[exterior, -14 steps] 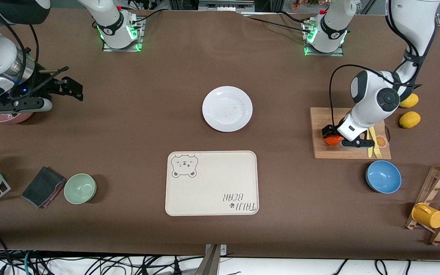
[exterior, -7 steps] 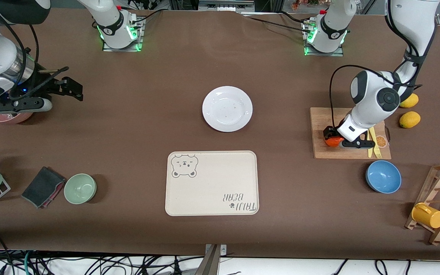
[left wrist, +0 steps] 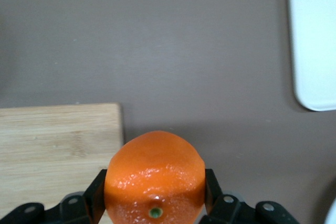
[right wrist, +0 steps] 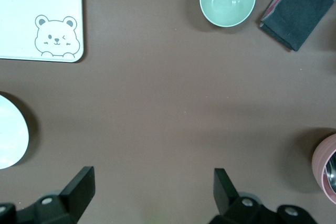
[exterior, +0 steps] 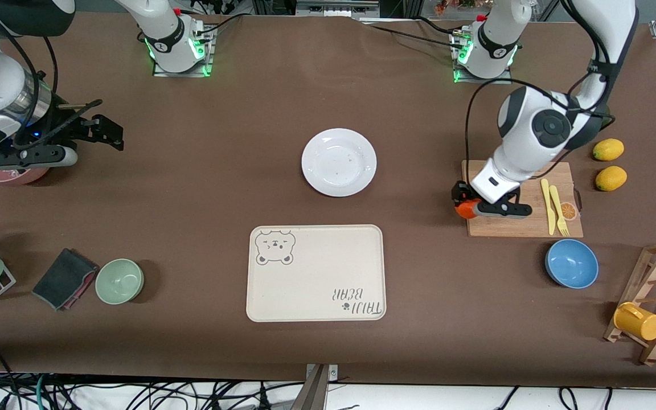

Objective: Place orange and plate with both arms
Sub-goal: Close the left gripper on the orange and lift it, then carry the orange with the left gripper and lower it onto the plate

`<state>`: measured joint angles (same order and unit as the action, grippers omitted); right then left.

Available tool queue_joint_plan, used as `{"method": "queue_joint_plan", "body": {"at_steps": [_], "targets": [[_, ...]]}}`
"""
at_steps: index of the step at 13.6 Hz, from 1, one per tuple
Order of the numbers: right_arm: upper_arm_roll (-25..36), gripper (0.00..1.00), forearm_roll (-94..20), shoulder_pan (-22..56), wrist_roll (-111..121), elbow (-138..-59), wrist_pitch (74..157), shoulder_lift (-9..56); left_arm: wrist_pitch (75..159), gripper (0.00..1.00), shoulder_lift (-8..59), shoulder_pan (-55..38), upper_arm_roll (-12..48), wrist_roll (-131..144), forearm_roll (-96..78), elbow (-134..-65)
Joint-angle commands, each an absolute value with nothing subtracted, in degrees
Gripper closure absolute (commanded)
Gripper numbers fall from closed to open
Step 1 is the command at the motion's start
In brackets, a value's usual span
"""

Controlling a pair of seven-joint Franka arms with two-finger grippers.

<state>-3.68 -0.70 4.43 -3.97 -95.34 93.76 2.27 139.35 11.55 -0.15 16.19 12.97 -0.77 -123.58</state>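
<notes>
The left gripper (exterior: pixel 467 206) holds the small round bright orange fruit (exterior: pixel 464 209) clamped between its 2 fingers (left wrist: pixel 93 195), lifted over the corner of the wooden cutting board (exterior: pixel 510 225) toward the table's middle. The round white glossy plate (exterior: pixel 339 162) sits at the table's centre. The right gripper (exterior: pixel 113 132) waits over the right arm's end of the table, fingers (right wrist: pixel 81 184) spread wide apart, empty.

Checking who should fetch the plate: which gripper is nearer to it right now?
Left. The left gripper, shut on the orange, is over the cutting board's edge beside the plate; the right gripper waits at its table end.
</notes>
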Motion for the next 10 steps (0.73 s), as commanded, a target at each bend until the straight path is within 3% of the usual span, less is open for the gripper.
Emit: {"method": "queue_joint_plan", "body": {"at_steps": [1, 10], "targets": [[-3.7, 0.0, -1.4, 4.3, -4.3, -95.7, 94.0, 1.8, 136.7, 1.0, 10.2, -1.0, 18.4, 15.1, -6.3, -123.0], [-3.7, 0.0, -1.4, 4.3, -4.3, -95.7, 94.5, 1.9, 136.7, 1.0, 10.2, -1.2, 21.6, 20.5, -8.4, -123.1]]}}
